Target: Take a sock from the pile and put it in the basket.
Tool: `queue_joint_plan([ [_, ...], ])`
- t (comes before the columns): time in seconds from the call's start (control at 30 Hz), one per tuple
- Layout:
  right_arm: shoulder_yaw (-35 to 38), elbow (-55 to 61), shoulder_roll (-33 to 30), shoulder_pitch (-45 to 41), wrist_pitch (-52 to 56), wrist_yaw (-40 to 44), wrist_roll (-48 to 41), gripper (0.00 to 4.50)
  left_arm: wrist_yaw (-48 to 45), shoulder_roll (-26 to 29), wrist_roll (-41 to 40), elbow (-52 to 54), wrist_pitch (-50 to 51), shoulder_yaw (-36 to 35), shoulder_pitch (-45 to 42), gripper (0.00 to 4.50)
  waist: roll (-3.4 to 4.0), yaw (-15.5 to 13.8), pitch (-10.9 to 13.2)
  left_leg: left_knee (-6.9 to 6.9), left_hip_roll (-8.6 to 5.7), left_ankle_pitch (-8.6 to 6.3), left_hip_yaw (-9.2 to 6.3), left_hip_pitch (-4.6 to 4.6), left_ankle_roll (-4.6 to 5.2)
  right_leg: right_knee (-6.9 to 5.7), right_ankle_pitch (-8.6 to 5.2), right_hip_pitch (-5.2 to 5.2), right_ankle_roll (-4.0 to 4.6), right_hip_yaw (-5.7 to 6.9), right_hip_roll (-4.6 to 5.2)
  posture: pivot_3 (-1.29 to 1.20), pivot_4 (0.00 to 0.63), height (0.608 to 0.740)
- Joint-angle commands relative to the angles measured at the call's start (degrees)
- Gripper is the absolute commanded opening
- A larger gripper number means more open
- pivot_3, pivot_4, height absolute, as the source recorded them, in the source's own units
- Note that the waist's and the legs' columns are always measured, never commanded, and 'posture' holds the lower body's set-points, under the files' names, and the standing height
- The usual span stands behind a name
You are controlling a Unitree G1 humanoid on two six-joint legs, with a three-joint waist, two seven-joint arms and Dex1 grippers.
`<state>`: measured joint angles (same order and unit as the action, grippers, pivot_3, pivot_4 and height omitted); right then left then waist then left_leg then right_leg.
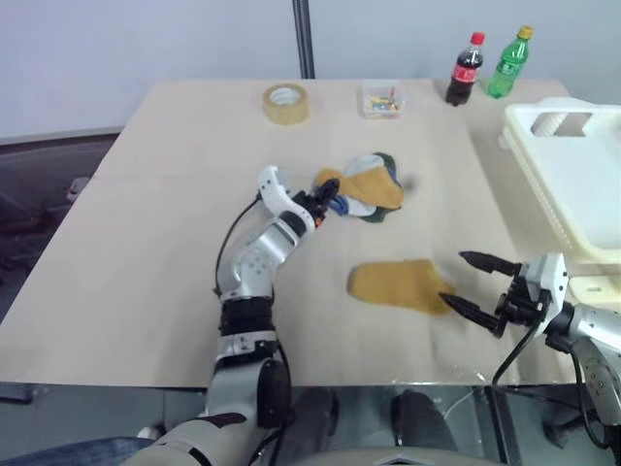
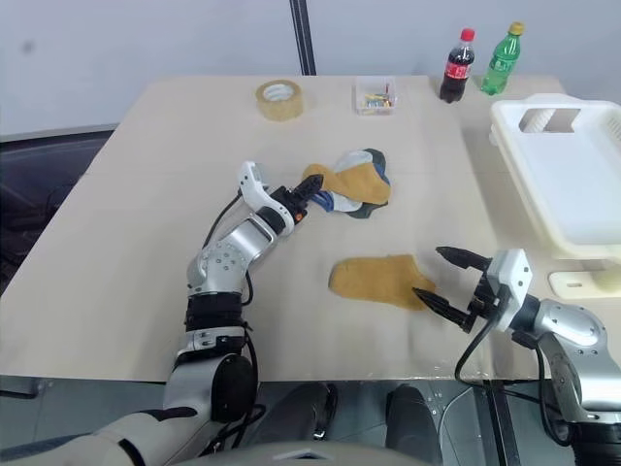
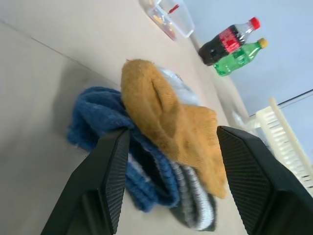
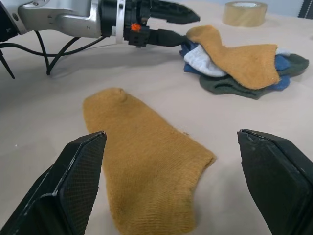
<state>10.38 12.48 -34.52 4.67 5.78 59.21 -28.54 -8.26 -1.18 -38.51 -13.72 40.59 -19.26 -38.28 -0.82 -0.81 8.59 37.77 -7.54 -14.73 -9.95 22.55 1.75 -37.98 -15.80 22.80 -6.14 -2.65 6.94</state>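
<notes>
While my left arm reaches level across the pale wooden bench (image 1: pixel 146 291), its left pincer (image 1: pixel 328 201) stands spread at the edge of the small flat pile of mustard, blue, grey and dark green socks (image 1: pixel 367 186), gripping nothing. My right pincer (image 1: pixel 473 284) hangs wide open just beside a lone mustard-yellow sock (image 1: pixel 401 284). The large white slotted plastic basket (image 1: pixel 572 165) stands at the bench's right.

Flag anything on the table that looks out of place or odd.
One yellow sock lies flat by itself on the table, apart from the pile and outside the basket. It sits just in front of the open right gripper. Nothing looks spilled or damaged.
</notes>
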Motion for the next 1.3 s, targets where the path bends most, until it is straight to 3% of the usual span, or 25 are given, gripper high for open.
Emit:
queue_joint_plan([
  [0.03, 0.6, 1.2, 0.1, 0.3, -1.4, -0.4, -0.1, 4.5, -0.2, 0.1, -0.5, -0.7, -1.0, 0.0, -1.6, 3.01, 0.0, 0.0, 0.0, 0.0, 0.0, 0.0, 0.0, 0.0, 0.0, 0.0, 0.0, 0.0, 0.0, 0.0, 0.0, 0.0, 0.15, 0.74],
  [0.27, 0.2, 1.1, 0.4, 0.2, -1.6, -0.9, 0.3, 4.5, 0.2, -0.3, -2.1, -4.8, -4.2, -3.2, -4.6, 3.01, 0.0, 0.0, 0.0, 0.04, 0.0, 0.0, 0.0, 0.01, 0.0, -0.01, 0.0, 0.0, 0.0, 0.0, 0.0, 0.0, 0.15, 0.74],
  [0.87, -0.9, 1.6, 1.5, 1.9, -2.6, -1.7, 1.3, 4.5, -1.2, -0.1, -8.2, -6.6, -0.4, -6.8, -3.2, 3.01, 0.0, 0.1, 0.0, 0.15, 0.0, 0.0, -0.01, 0.05, 0.0, -0.05, 0.01, 0.0, -0.02, 0.01, -0.01, 0.0, 0.15, 0.74],
  [1.3, -2.7, 0.8, 3.4, 2.1, -4.4, -2.9, 2.6, 4.5, -6.2, 2.9, -15.8, 2.9, 8.0, -5.4, 2.9, 3.01, 0.03, 0.1, 0.0, 0.23, 0.0, 0.0, -0.04, 0.05, 0.01, -0.09, 0.01, -0.01, -0.02, 0.01, -0.02, 0.0, 0.15, 0.74],
])
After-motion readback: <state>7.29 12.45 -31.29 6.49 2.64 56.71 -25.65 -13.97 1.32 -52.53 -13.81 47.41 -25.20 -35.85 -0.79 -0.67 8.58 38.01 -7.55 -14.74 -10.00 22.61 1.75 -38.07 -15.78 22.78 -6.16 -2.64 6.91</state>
